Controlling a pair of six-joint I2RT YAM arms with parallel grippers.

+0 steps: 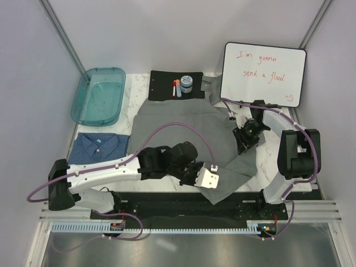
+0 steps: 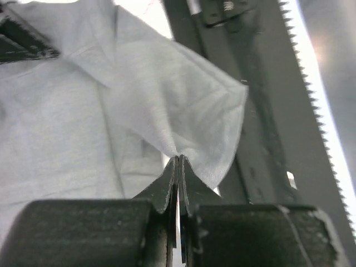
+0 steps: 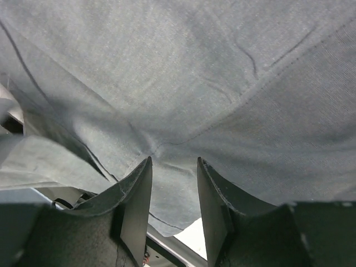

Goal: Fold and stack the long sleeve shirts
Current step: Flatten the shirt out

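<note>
Now the left gripper [image 1: 209, 178] is clamped on the grey shirt [image 1: 183, 125], its 2 jaws pressed together with a pinch of cloth between them. In the left wrist view, the left gripper [image 2: 178, 169] holds a corner of the grey shirt [image 2: 83, 128]. The cloth fans up and away from the tips in a raised flap, pale under the light. Just right of this gripper runs the black rail [image 2: 261, 139] with its toothed edge, and the flap's edge shows against it. From above, the pinched part lies at the shirt's near edge. The rest of the garment spreads beyond the gripper and to its left over the table [image 1: 133, 92].

The right gripper [image 1: 243, 139] sits at the shirt's right edge, beyond the left one and to its right. In its own view, the right gripper [image 3: 173, 181] has its jaws a moderate way apart, with a clear gap between the 2 fingers [image 3: 136, 200]. The grey shirt [image 3: 194, 72] lies directly ahead of the tips and across the gap. A seam runs over the cloth there, and a small pucker sits by the left fingertip. Whether the pads press the cloth cannot be told.

The blue shirt [image 1: 100, 147] lies folded well to the left of the left gripper, beside that arm. Beyond it stands the tray [image 1: 79, 100]. A whiteboard [image 1: 264, 75] stands beyond the right gripper.
</note>
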